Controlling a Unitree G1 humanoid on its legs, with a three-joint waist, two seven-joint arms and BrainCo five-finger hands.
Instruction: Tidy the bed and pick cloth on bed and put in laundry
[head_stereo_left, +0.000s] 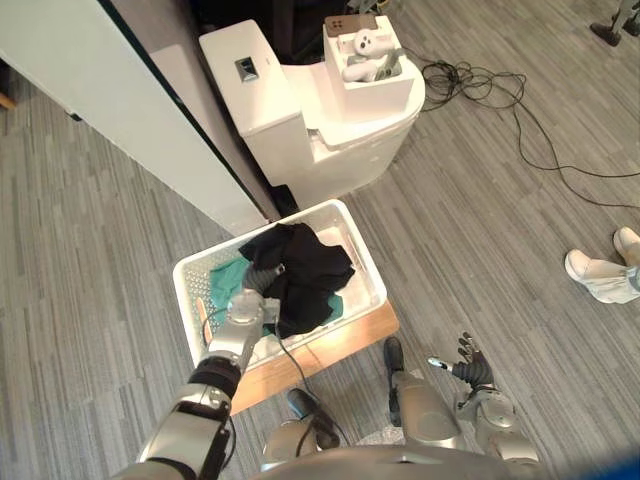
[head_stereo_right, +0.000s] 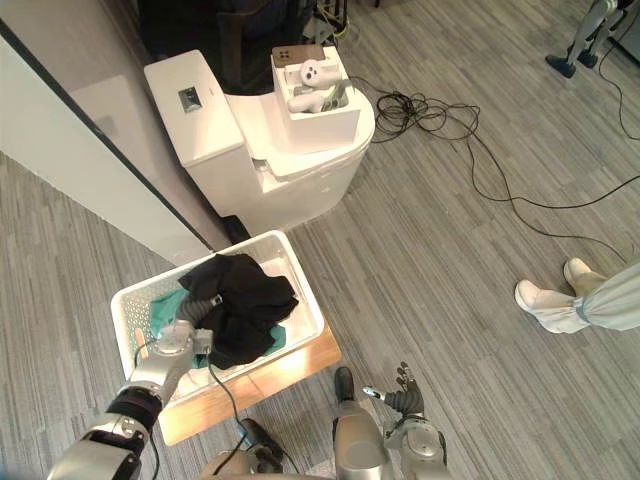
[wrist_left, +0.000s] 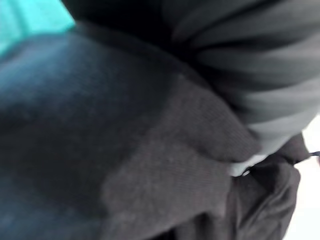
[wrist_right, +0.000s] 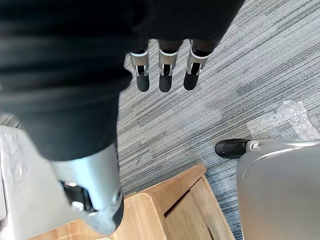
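Right hand (head_stereo_left: 472, 368) hangs low over the grey plank floor (head_stereo_left: 480, 240), fingers (wrist_right: 165, 75) straight and spread, holding nothing. Left hand (head_stereo_left: 243, 305) reaches into the white laundry basket (head_stereo_left: 184, 295), which sits on a low wooden board (head_stereo_left: 345, 340); its fingers are buried under the black cloth (head_stereo_left: 305, 270) heaped there beside a teal cloth (head_stereo_left: 228, 275), so cannot tell their grip. Beyond the basket: a white unit (head_stereo_left: 330, 140) carrying a box (head_stereo_left: 385, 90) of white controllers (head_stereo_left: 365, 55), black cables (head_stereo_left: 500, 100) on the floor, and a person's white shoe (head_stereo_left: 590, 272) to the right.
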